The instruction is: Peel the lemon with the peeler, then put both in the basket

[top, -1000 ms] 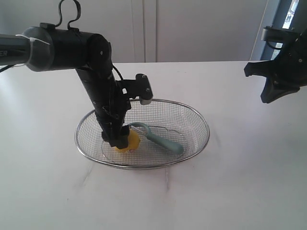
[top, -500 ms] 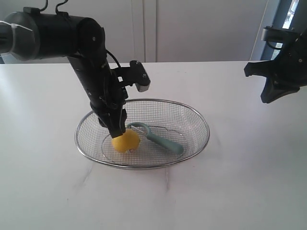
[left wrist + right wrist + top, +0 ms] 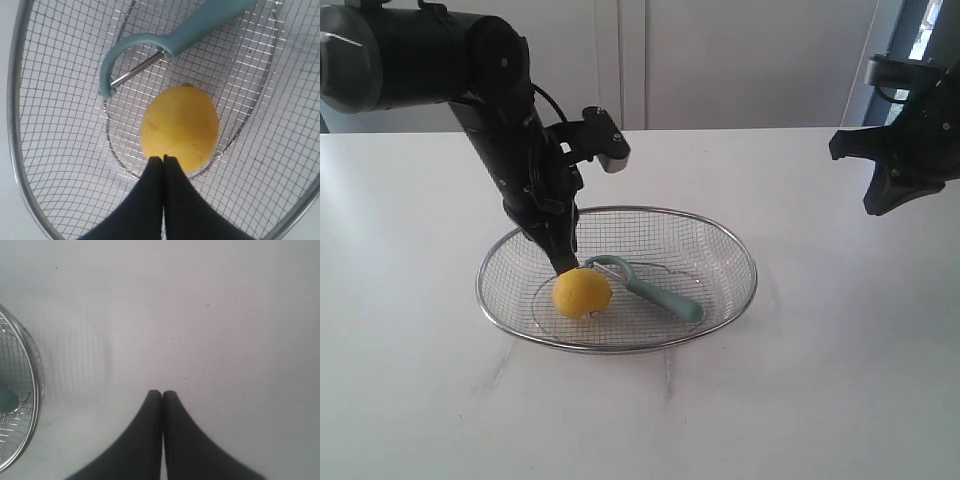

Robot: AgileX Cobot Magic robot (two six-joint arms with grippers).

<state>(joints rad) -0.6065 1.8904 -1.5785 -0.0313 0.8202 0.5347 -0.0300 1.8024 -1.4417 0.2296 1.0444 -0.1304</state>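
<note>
Mid-surface, inside the oval silver wire-mesh basket (image 3: 754, 262), the round yellow lemon (image 3: 582, 293) sits beside the pale teal plastic peeler (image 3: 650, 290); the left hand (image 3: 566, 264), closed and empty just above the lemon, wants a straight lift, no nudging.

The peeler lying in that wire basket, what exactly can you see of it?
The peeler is pale teal, plastic by its look: a thick rounded handle, a curved loop head, a thin metal blade across the loop. It lies flat on the mesh floor of the basket, head beside the lemon with a sliver of mesh between them. Nothing holds it.
</note>
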